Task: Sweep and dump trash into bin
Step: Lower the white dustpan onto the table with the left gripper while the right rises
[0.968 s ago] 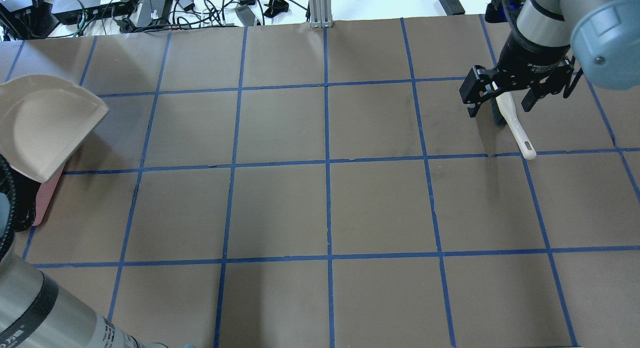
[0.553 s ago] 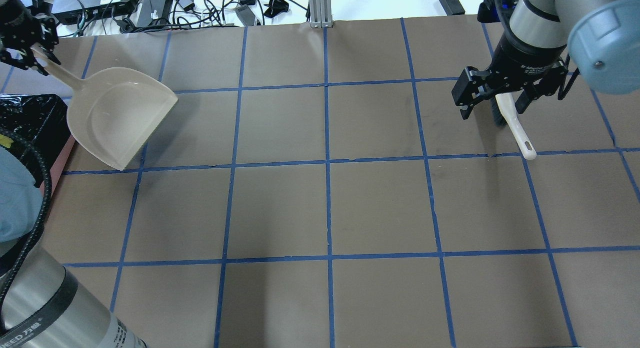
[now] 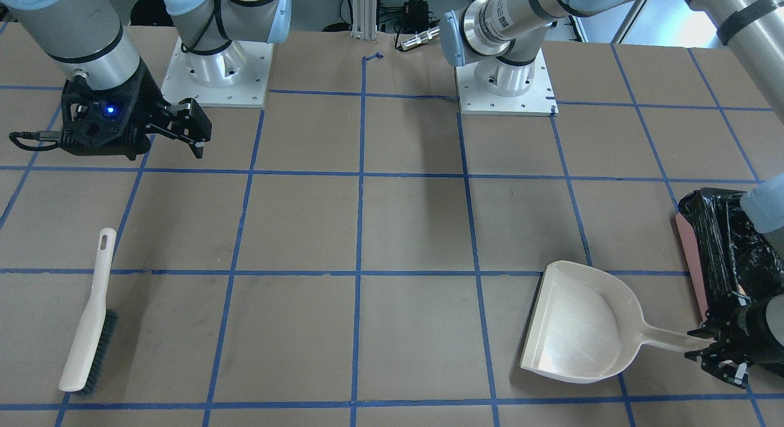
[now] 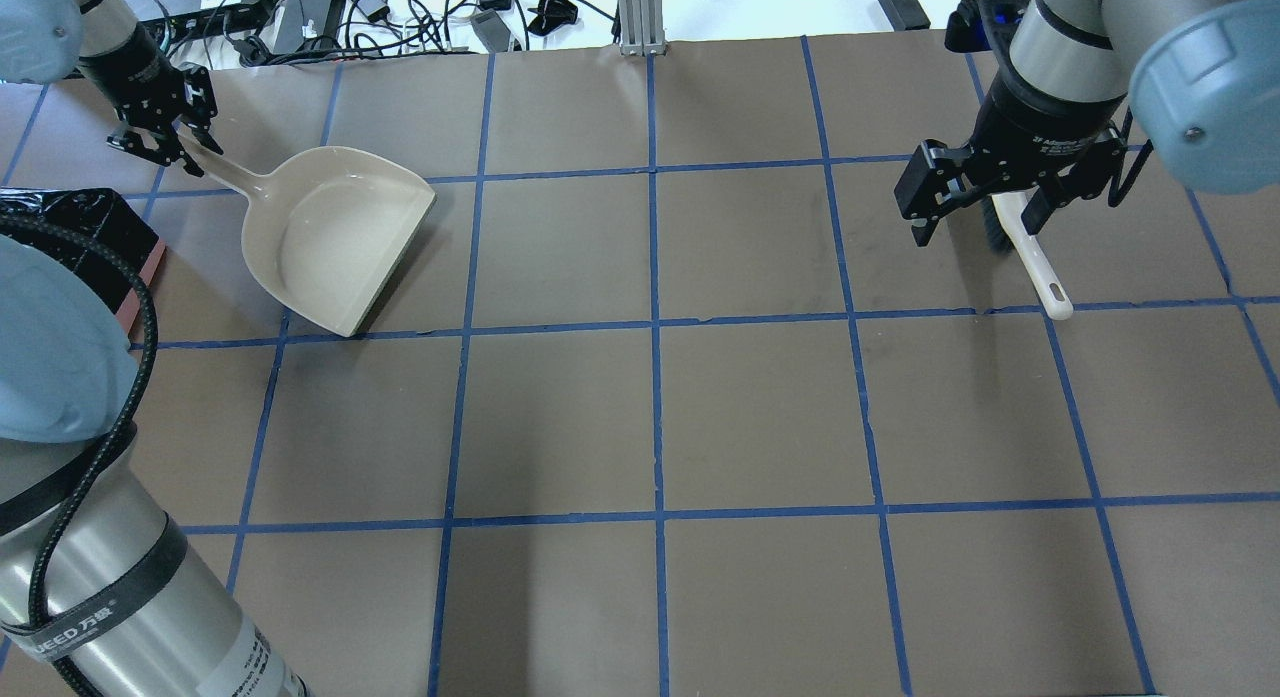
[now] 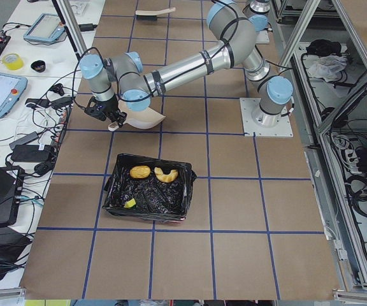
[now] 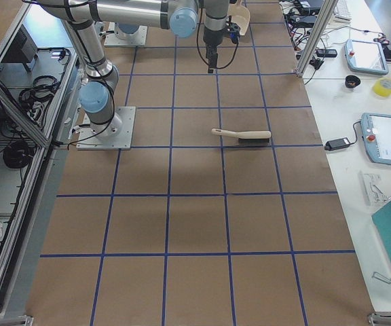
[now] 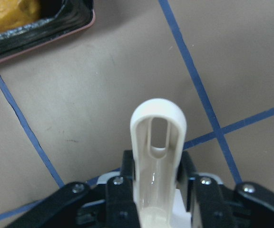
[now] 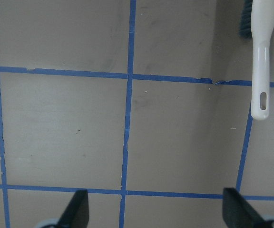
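Observation:
The trash lies inside the bin [image 5: 171, 213]: an orange-brown lump [image 5: 140, 171], a pale crescent [image 5: 166, 174] and a yellow wedge [image 5: 130, 203] on the black liner. The bin [image 3: 691, 249] stands at the table's edge on my left side, also seen as the bin [image 4: 120, 239]. My left gripper [image 4: 170, 142] is shut on the handle of the beige dustpan [image 4: 335, 237], which hangs tilted and empty in the air beside the bin. In the wrist view the dustpan handle [image 7: 158, 142] sits between the fingers. My right gripper [image 4: 975, 222] hangs open, empty, above the brush [image 4: 1040, 272].
The white-handled brush [image 3: 89, 317] lies alone on the brown, blue-taped table [image 4: 650, 417]. Cables and power bricks [image 4: 300, 17] crowd the far edge past a metal post [image 4: 640, 12]. Both arm bases [image 3: 502, 78] sit on the robot's side.
My left arm has swung the dustpan from its tipped pose over the bin, rightward and lower, still above the table. The right gripper has drifted slightly up and left over the brush, still open.

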`<move>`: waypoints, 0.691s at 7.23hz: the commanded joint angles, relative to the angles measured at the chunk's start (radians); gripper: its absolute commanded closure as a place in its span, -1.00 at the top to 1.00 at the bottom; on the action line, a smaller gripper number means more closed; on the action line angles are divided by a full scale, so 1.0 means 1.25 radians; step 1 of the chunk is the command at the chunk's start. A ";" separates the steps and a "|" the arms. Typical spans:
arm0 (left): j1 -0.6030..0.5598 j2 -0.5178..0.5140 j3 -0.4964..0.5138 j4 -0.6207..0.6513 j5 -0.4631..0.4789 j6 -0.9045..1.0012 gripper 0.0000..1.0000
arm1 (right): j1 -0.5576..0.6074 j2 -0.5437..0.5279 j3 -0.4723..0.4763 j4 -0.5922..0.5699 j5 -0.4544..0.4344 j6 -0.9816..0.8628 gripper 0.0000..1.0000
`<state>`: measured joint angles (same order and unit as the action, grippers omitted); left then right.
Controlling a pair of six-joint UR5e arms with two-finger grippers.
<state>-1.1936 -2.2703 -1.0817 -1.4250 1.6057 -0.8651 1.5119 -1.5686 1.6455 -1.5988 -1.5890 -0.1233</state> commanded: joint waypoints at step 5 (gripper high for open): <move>-0.023 -0.028 -0.023 -0.058 -0.066 -0.330 -1.00 | 0.008 -0.004 -0.003 0.000 0.002 0.002 1.00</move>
<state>-1.2095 -2.3137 -1.0871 -1.4831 1.5280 -1.2301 1.5203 -1.5723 1.6426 -1.5983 -1.5895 -0.1224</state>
